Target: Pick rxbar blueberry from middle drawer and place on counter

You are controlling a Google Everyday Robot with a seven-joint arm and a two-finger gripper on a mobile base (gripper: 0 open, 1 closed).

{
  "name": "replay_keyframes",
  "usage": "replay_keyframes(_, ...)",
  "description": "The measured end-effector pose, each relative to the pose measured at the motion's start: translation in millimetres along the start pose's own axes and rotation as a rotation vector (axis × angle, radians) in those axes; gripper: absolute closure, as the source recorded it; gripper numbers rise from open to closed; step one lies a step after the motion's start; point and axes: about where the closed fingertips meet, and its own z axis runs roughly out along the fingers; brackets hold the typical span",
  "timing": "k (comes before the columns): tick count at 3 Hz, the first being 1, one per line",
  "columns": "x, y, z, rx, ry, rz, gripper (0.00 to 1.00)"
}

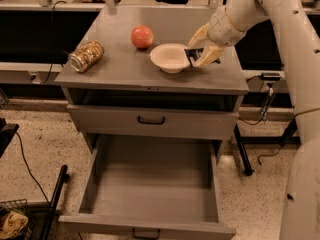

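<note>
My gripper (200,55) hangs low over the right side of the counter (120,69), just right of a white bowl (170,57). Its cream fingers (206,54) are opening around the rxbar blueberry (193,57), a small dark bar whose left end reaches the bowl's rim. I cannot tell whether the bar touches the counter. Below, the middle drawer (150,184) is pulled fully out, a deep grey tray with nothing inside it.
A red apple (142,36) sits at the back middle of the counter. A patterned tin can (86,56) lies on its side at the left. A shut drawer front (150,120) with a dark handle sits under the counter. My white arm (295,84) fills the right edge.
</note>
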Motion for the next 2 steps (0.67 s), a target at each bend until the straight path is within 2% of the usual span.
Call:
replay_keyframes(1,-0.5,-3.8,4.0,0.011,-0.003,-0.001,0.14)
replay_keyframes(2,-1.1,-6.8,7.7,0.019,-0.006,-0.002,0.00)
